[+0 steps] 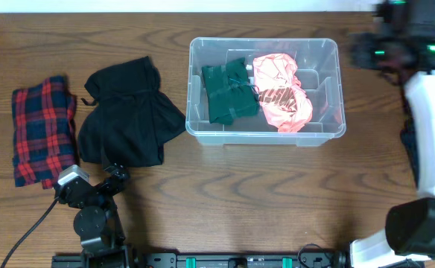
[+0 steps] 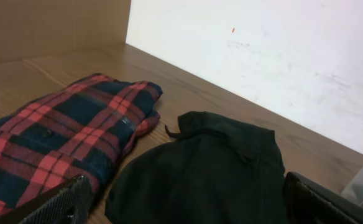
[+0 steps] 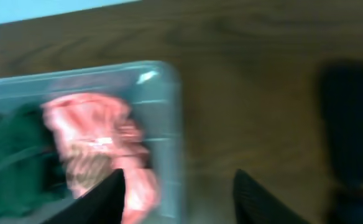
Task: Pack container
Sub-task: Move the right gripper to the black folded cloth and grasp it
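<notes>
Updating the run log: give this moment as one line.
container: green garment, pink garment inside | outside: black garment, plaid garment | left hand: open | right hand: open

You are looking down into a large clear plastic tub with rounded corners (image 1: 323,71). A folded dark green garment (image 1: 229,93) is filling its left half and a crumpled pink garment (image 1: 283,97) is filling its middle, so only the strip along its right wall is showing bare floor. Left of the tub, a bunched black garment (image 1: 128,112) is lying just beside the wall and narrowing that side. A red-and-blue plaid shirt (image 1: 42,130) is lying further left. In front of the tub, the bare wooden tabletop (image 1: 262,193) is offering open passage. Right of the tub, the white right arm (image 1: 433,126) is standing in the way.
</notes>
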Action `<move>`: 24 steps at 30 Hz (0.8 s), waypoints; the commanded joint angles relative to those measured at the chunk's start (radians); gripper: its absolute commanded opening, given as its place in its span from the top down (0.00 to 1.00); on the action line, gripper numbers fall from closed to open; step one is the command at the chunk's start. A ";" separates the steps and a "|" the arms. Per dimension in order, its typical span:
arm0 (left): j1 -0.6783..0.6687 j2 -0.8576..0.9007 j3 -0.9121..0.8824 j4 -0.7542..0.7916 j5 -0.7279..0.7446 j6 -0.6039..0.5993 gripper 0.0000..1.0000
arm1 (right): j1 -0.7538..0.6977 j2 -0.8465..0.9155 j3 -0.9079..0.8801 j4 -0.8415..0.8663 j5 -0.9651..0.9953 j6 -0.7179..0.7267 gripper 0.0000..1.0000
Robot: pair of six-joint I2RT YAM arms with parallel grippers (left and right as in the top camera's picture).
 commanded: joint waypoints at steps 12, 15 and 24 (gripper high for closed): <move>-0.002 0.000 -0.020 -0.036 -0.027 0.000 0.02 | -0.418 0.158 -0.012 -0.003 0.026 -0.072 0.08; -0.002 -0.001 -0.020 -0.036 -0.027 0.000 0.02 | -0.469 0.218 -0.012 0.025 0.026 -0.113 0.01; -0.002 0.000 -0.020 -0.036 -0.027 0.000 0.02 | -0.585 0.333 -0.012 0.163 -0.100 -0.216 0.01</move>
